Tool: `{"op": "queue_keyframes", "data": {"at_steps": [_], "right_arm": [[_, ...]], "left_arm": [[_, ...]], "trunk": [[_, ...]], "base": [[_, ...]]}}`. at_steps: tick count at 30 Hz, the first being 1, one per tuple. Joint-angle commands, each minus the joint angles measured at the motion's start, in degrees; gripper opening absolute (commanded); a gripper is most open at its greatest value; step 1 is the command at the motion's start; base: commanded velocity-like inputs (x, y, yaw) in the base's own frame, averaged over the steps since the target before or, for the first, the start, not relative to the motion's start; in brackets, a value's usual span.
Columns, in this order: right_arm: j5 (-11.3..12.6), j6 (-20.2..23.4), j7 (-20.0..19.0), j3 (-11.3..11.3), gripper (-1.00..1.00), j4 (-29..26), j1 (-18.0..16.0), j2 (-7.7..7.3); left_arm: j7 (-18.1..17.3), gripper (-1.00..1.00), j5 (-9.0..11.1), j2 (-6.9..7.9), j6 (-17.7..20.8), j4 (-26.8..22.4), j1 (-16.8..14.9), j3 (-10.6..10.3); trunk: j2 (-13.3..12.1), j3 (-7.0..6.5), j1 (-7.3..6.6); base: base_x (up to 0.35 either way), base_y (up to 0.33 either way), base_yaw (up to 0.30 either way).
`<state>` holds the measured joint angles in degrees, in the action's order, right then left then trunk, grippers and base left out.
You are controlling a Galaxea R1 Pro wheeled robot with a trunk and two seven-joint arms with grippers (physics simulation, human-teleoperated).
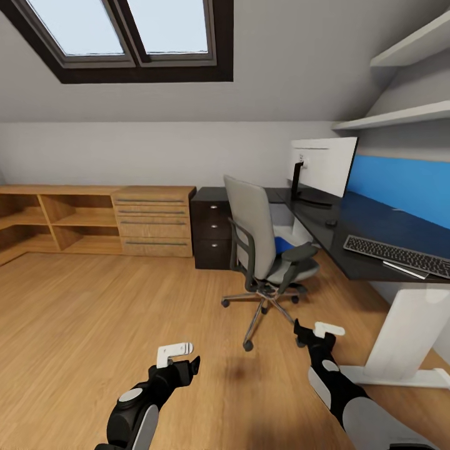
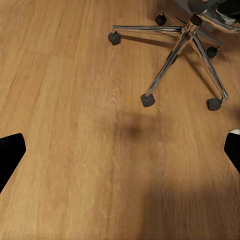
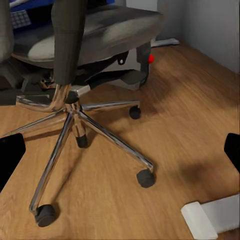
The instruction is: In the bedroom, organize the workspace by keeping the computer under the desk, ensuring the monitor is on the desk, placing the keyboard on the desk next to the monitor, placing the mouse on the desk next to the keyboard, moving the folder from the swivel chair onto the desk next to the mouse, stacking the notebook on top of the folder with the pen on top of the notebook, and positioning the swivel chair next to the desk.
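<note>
Head view: swivel chair (image 1: 262,250) just beyond right gripper (image 1: 315,331), apart.

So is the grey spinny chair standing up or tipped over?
Standing up: the grey upholstered swivel chair has its chrome star base flat on the wood floor.

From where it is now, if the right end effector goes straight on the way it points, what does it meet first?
Probably the swivel chair: its chrome base and casters lie directly ahead of the right end effector, low over the floor. Depth is uncertain.
</note>
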<state>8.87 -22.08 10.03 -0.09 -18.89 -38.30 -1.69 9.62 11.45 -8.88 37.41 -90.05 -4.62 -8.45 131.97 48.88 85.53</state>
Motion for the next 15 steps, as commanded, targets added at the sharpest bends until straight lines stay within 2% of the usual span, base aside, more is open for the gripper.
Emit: {"op": "queue_keyframes", "data": {"at_steps": [1, 2, 5, 15], "right_arm": [[0.23, -0.92, 0.32, 0.08, 1.00, 0.05, -0.02, 0.00], [-0.49, -2.75, 1.45, 0.09, 1.00, 0.06, 0.04, 0.01], [-1.24, -4.49, 2.59, 0.09, 1.00, 0.08, 0.11, 0.01], [-1.92, -5.59, 3.64, 0.04, 1.00, 0.16, 0.15, 0.02]], "left_arm": [[0.52, 1.00, 0.60, 0.00, 0.22, -0.06, -0.04, -0.04], [0.54, 1.00, 0.60, 0.00, 0.20, -0.06, -0.04, -0.02], [0.58, 1.00, 0.59, 0.04, 0.19, -0.05, -0.04, 0.00], [0.48, 1.00, 0.63, 0.16, 0.16, 0.04, -0.04, 0.11]], "trunk": [[0.44, 0.24, 0.21], [0.84, 0.42, 0.43], [2.05, 0.96, 1.09], [2.05, 0.96, 1.09]], "base": [[0.000, 0.000, 0.000], [0.000, 0.000, 0.000], [0.000, 0.000, 0.000], [0.000, 0.000, 0.000]]}}
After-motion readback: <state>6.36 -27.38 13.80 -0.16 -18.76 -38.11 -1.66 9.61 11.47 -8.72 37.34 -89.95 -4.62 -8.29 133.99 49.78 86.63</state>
